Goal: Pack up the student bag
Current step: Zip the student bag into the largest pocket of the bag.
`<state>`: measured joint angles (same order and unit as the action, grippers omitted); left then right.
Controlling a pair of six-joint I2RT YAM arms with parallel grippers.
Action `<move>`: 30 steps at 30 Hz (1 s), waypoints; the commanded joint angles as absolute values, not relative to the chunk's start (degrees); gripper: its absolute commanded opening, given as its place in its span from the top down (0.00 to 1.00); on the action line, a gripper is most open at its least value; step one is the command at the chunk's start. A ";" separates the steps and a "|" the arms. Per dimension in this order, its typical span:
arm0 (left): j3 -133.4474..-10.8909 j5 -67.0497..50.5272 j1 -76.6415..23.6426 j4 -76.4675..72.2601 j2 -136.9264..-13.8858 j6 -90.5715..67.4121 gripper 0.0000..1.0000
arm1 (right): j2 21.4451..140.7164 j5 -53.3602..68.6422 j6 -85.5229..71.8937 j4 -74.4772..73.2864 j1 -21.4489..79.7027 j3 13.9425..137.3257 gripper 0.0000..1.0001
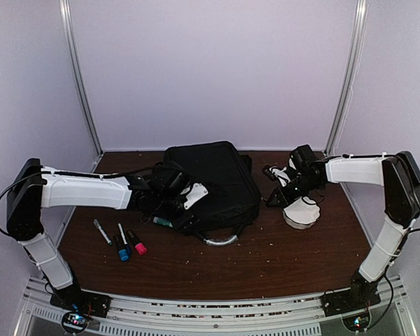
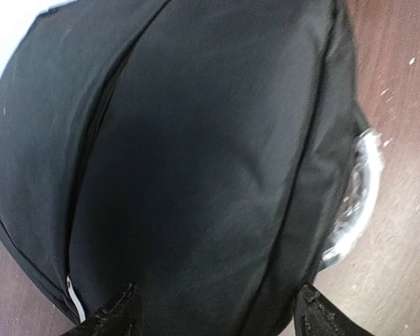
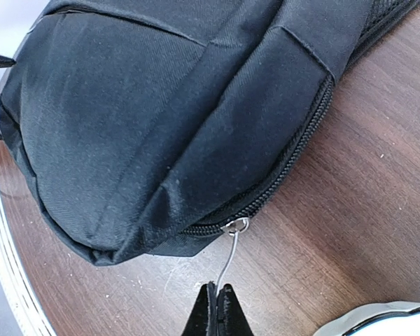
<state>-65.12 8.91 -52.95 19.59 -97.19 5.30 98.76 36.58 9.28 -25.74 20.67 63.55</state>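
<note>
Toward the counter's far edge, the student bag (image 1: 220, 178) lies flat.
Right gripper (image 3: 215, 294) pinches its zipper pull (image 3: 230, 255); left gripper (image 2: 213, 311) sits over it, fingers spread apart.

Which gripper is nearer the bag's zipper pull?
Right. The right gripper pinches the zipper pull at the student bag's edge; the left gripper hangs open over its opposite side.

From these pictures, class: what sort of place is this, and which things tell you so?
Probably a robot lab cell: two arms bolted to a rail at the table's near edge, pale walls with metal posts closing it in, and staged props, a student bag and markers.
</note>
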 commanded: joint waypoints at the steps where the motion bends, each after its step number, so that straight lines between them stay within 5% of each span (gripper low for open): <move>1: -68.81 8.81 -56.05 11.73 -96.77 6.87 0.23 | 97.77 38.63 9.80 -25.37 20.83 64.46 1.00; 7: -77.06 5.64 -58.06 4.51 -104.97 6.33 0.31 | 98.17 38.99 9.52 -25.05 20.85 64.21 1.00; 30: -105.85 2.23 -59.54 12.31 -130.85 11.16 0.32 | 99.13 40.16 9.02 -24.35 20.74 64.07 1.00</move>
<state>-102.72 1.58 -58.83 11.20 -128.40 10.61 98.83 38.79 8.84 -24.84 20.67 63.55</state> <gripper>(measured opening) 0.710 0.006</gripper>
